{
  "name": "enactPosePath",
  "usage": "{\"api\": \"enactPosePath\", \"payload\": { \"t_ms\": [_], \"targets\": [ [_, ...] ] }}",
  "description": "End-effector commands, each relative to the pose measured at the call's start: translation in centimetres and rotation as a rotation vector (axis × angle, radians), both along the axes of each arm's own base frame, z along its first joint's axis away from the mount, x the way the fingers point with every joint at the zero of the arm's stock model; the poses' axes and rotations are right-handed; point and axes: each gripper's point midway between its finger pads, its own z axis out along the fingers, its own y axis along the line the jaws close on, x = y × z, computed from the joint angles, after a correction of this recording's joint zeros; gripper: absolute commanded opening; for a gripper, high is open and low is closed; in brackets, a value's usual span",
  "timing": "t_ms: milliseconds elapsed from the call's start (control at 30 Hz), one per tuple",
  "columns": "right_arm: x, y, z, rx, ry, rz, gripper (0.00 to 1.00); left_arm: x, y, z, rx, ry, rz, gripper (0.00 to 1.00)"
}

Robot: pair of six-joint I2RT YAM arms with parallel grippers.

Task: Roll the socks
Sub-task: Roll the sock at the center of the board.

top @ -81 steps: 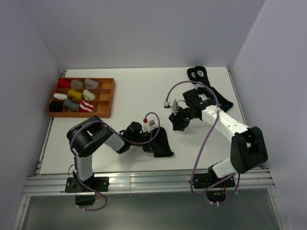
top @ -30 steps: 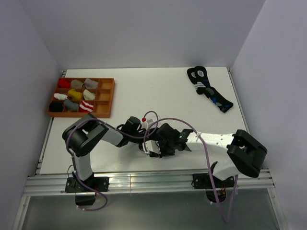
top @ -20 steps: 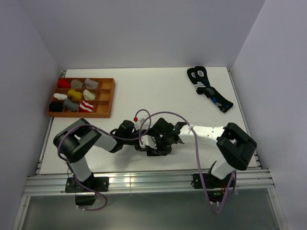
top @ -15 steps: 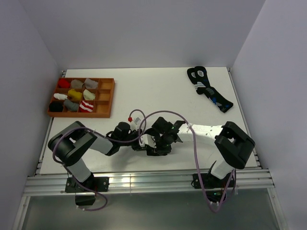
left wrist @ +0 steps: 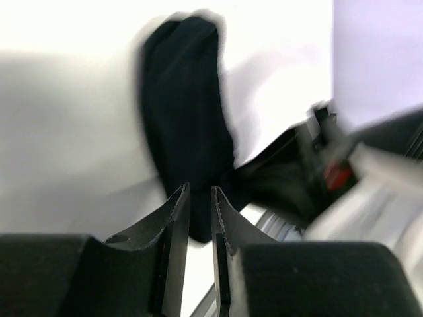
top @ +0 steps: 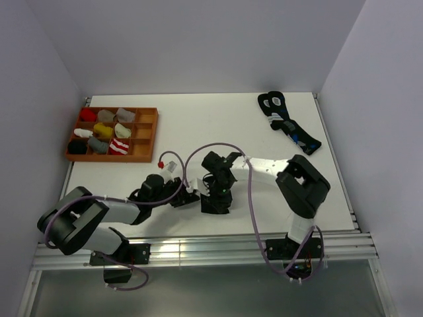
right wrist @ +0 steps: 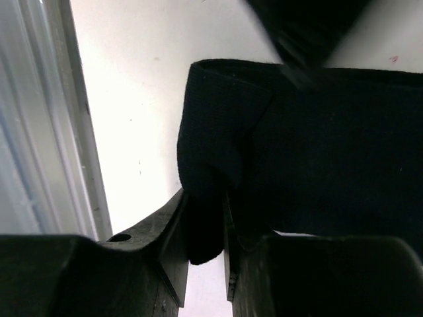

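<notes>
The plain black sock (top: 215, 205) lies on the white table near the front edge; it also shows in the left wrist view (left wrist: 188, 125) and the right wrist view (right wrist: 317, 152). My right gripper (top: 217, 193) points down at it and is shut on a folded edge of it (right wrist: 205, 195). My left gripper (top: 191, 197) lies just left of the sock, low over the table. Its fingers (left wrist: 197, 193) are almost together, with the black sock in view through the gap. A red-and-white striped sock (top: 119, 146) lies bundled in the tray.
An orange wooden tray (top: 147, 134) with several sock bundles stands at the back left. Two dark socks with white rings and blue marks (top: 289, 123) lie at the back right. The table's metal front rail (top: 198, 247) runs close in front of the black sock.
My right gripper came from the back right to the black sock and closed on its edge. My left arm drew back to the left, off the sock.
</notes>
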Motion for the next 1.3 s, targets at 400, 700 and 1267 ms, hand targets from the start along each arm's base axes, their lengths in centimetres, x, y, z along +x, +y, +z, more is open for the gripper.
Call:
{"api": "enactPosePath", "payload": {
  "t_ms": [400,700,1267],
  "targets": [
    [2.1,-0.6,0.7,-0.152,0.461,-0.113,0.28,-2.7,3.2,2.2,0.029,-0.270,0.075,0.30],
    [3.1,0.1,0.8,-0.168,0.519,-0.128,0.29,-3.2,1.1,4.3,0.112,-0.460,-0.030,0.36],
    [3.2,0.0,-0.1,-0.194,0.528,-0.151,0.29,-0.1,-3.3,4.5,0.247,-0.599,-0.127,0.48]
  ]
}}
